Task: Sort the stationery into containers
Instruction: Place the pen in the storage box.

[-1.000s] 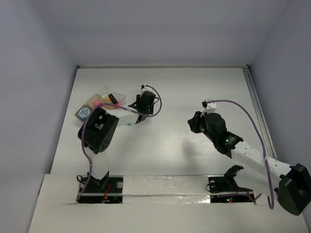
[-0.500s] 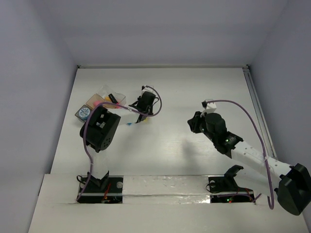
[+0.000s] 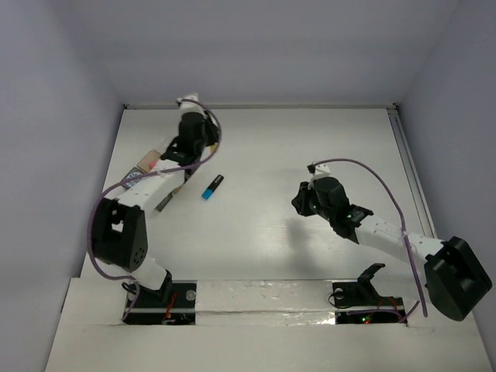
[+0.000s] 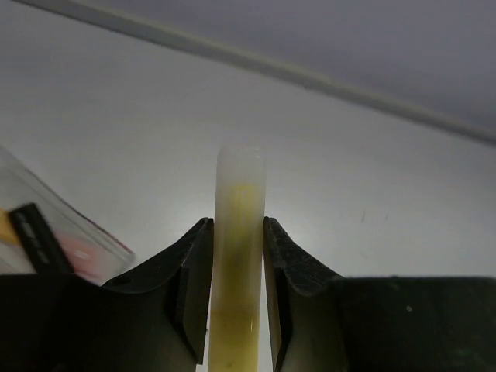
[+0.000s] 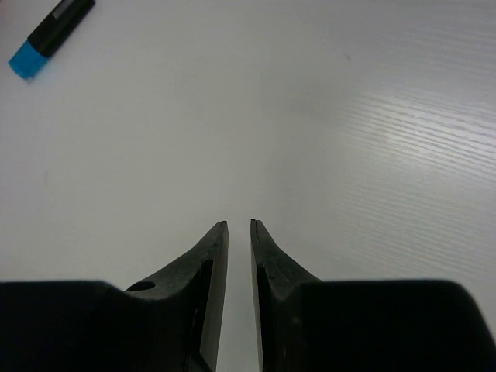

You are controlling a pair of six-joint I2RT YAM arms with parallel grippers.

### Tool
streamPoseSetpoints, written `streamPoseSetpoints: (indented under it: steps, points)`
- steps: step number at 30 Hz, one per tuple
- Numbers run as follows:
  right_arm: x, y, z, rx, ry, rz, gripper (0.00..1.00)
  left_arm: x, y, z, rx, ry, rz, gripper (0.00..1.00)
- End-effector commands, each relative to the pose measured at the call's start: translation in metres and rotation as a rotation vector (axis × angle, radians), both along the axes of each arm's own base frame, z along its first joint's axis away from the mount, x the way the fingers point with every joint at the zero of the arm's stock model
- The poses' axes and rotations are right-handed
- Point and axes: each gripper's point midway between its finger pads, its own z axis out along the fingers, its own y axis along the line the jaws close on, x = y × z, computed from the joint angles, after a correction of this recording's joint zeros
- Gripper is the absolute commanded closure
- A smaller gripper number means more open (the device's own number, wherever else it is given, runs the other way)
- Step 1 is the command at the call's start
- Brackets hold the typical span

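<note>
Clearly, the yellow highlighter is clamped in the left claw: its pale yellowish end stands up between the two black fingers, which press on it from both sides, and its tip reaches past their ends. In the left wrist view it hangs over bare white table, pointing toward the seam where the table meets the back wall. A clear box shows at the lower left of that view, just beside the left finger, with something black, pink and orange inside it; what those items are cannot be told. From above, a tan-floored box sits near the table's far left corner, partly hidden under the left arm, which reaches over it toward the back. The blue highlighter lies flat on the table a little right of that arm, apart from the boxes, with its blue cap toward the near side. The right claw hovers over open table well to the right, its tips drawn almost together with only a thin slit between them and nothing held; its camera catches the blue highlighter in the top left corner.
</note>
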Motion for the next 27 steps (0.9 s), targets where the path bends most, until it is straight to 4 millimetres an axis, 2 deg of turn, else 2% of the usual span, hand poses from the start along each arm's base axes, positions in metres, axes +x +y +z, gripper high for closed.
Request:
streamPoseSetpoints:
  steps: [1, 2, 4, 5, 7, 8, 9, 10, 11, 12, 13, 15, 17, 18, 19, 20, 24, 25, 26, 27]
  points:
    - [0.008, 0.04, 0.043, 0.116, -0.046, 0.096, 0.76, 0.013, 0.056, 0.034, -0.13, -0.043, 0.145, 1.0]
    - [0.011, 0.05, 0.052, 0.131, -0.052, 0.116, 0.75, 0.019, 0.088, 0.033, -0.152, -0.04, 0.22, 1.0]
    - [0.015, 0.061, 0.057, 0.146, -0.05, 0.124, 0.73, 0.02, 0.117, 0.024, -0.175, -0.017, 0.282, 1.0]
    - [0.017, 0.076, 0.059, 0.166, -0.03, 0.163, 0.69, 0.021, 0.141, 0.021, -0.201, -0.012, 0.34, 1.0]
    - [0.022, 0.089, 0.059, 0.187, -0.005, 0.177, 0.63, 0.019, 0.154, 0.012, -0.217, 0.0, 0.37, 1.0]
    - [0.024, 0.103, 0.067, 0.216, -0.009, 0.21, 0.55, 0.02, 0.16, 0.01, -0.217, 0.001, 0.388, 1.0]
    - [0.026, 0.112, 0.053, 0.204, 0.024, 0.221, 0.5, 0.02, 0.163, 0.004, -0.21, 0.011, 0.402, 1.0]
    - [0.03, 0.117, 0.052, 0.207, 0.029, 0.221, 0.45, 0.021, 0.173, 0.001, -0.201, 0.013, 0.438, 1.0]
    - [0.027, 0.129, 0.049, 0.207, 0.045, 0.24, 0.39, 0.022, 0.174, -0.002, -0.196, 0.02, 0.447, 1.0]
    - [0.032, 0.139, 0.056, 0.215, 0.035, 0.247, 0.35, 0.024, 0.175, -0.011, -0.192, 0.04, 0.455, 1.0]
    - [0.034, 0.147, 0.044, 0.2, 0.061, 0.249, 0.33, 0.026, 0.18, -0.014, -0.196, 0.047, 0.472, 1.0]
    - [0.032, 0.163, 0.037, 0.18, 0.075, 0.266, 0.28, 0.028, 0.181, -0.023, -0.2, 0.058, 0.481, 1.0]
    - [0.039, 0.179, 0.027, 0.142, 0.091, 0.262, 0.24, 0.028, 0.184, -0.03, -0.205, 0.065, 0.507, 1.0]
    - [0.042, 0.193, 0.037, 0.149, 0.074, 0.274, 0.21, 0.027, 0.185, -0.037, -0.204, 0.071, 0.521, 1.0]
    - [0.047, 0.197, 0.034, 0.137, 0.078, 0.265, 0.2, 0.027, 0.186, -0.039, -0.208, 0.071, 0.53, 1.0]
    - [0.047, 0.203, 0.015, 0.101, 0.109, 0.261, 0.17, 0.027, 0.187, -0.043, -0.221, 0.075, 0.541, 1.0]
    - [0.069, 0.225, -0.002, 0.075, 0.122, 0.215, 0.15, 0.027, 0.187, -0.055, -0.248, 0.074, 0.56, 1.0]
    - [0.069, 0.232, -0.005, 0.069, 0.121, 0.218, 0.15, 0.025, 0.185, -0.061, -0.25, 0.085, 0.552, 1.0]
    - [0.078, 0.238, 0.001, 0.08, 0.106, 0.204, 0.15, 0.025, 0.185, -0.063, -0.253, 0.088, 0.555, 1.0]
    - [0.082, 0.241, -0.012, 0.065, 0.119, 0.197, 0.15, 0.026, 0.185, -0.068, -0.262, 0.094, 0.561, 1.0]
